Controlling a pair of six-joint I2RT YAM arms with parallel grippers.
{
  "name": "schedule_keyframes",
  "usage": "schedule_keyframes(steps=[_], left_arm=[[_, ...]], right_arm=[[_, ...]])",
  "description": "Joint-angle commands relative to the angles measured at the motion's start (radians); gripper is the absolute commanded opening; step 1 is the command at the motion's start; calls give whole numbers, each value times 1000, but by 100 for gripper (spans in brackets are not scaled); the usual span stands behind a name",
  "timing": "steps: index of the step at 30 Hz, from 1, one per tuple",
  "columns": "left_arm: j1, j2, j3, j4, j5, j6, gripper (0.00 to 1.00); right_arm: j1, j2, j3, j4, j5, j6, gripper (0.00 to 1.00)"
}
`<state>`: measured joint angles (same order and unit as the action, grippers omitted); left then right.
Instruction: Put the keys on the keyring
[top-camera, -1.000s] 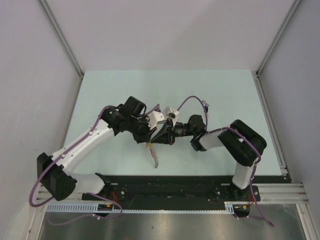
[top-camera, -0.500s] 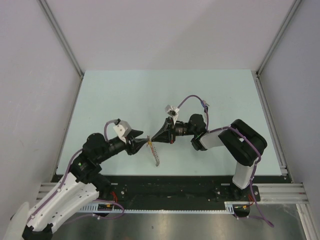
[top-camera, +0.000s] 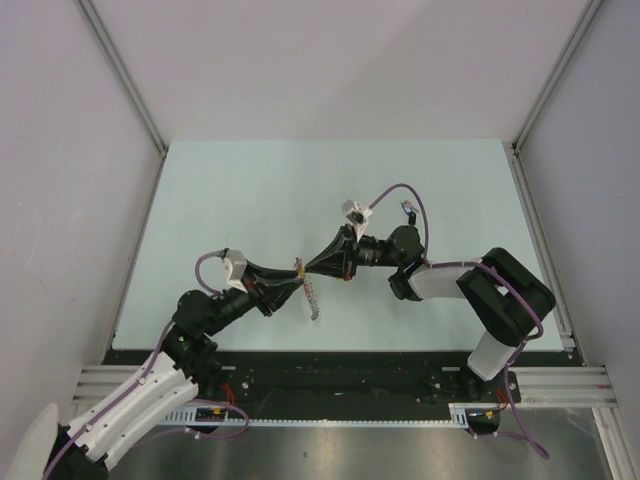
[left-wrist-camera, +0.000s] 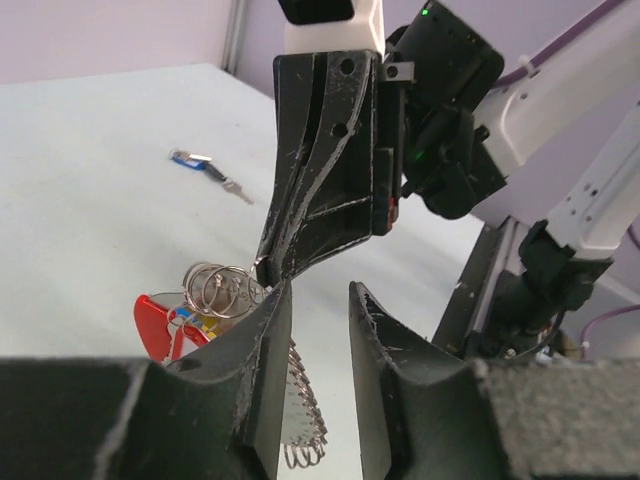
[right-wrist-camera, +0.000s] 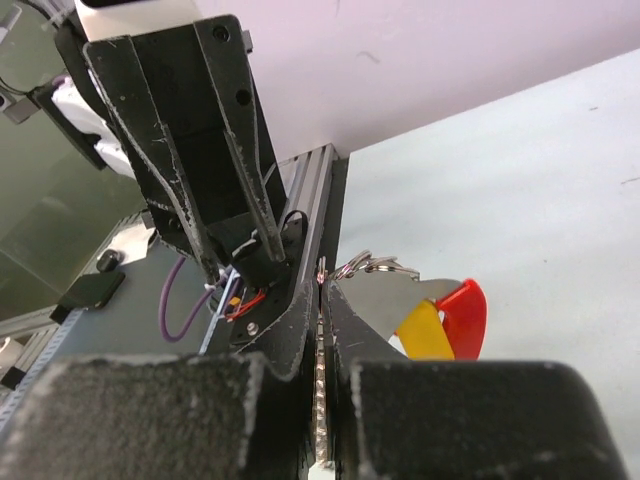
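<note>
My right gripper (top-camera: 311, 268) is shut on the keyring (top-camera: 314, 300) and holds it above the table. The silver coil hangs down from the jaws. In the right wrist view the coil (right-wrist-camera: 321, 400) runs between my shut fingers, with split rings, a yellow key head (right-wrist-camera: 428, 332) and a red key head (right-wrist-camera: 467, 315) beside them. My left gripper (top-camera: 292, 283) is open, just left of the keyring. In the left wrist view its tips (left-wrist-camera: 318, 292) stand beside the rings (left-wrist-camera: 218, 290) and red head (left-wrist-camera: 150, 322), with the coil (left-wrist-camera: 300, 425) behind the left finger. A blue-headed key (left-wrist-camera: 203, 163) lies on the table.
The blue key (top-camera: 411, 208) lies behind the right arm, near its purple cable. The table (top-camera: 230, 190) is pale green with a metal rail at the near edge and grey walls on both sides.
My left arm swung round to the lower left; its gripper now points at the keyring from the left. My right gripper lifted the keyring slightly up and back.
</note>
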<state>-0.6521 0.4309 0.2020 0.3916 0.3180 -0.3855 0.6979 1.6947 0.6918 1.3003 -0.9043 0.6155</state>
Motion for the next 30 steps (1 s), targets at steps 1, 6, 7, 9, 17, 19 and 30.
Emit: schedule_keyframes(steps=[1,6,7,9,17,19,30], left_arm=[[31,-8,-35,207,67,-116,33],[75,23,-84,306,110,-205,33],[95,25,-95,334,119,-223,33],[115,38,-116,389,142,-272,33],[160,150,-125,536,243,-371,35],[160,179,-125,593,269,-394,34],[160,164,-115,466,161,-333,35]], right_arm=[[-8,-44,-11,274,27,16,0],[-11,-61,-18,274,41,26,0],[-14,-64,-18,274,41,29,0],[-15,-69,-20,274,48,41,0],[-17,-76,-20,274,54,61,0],[-17,-76,-21,274,56,62,0],[-15,-81,-21,274,54,70,0]])
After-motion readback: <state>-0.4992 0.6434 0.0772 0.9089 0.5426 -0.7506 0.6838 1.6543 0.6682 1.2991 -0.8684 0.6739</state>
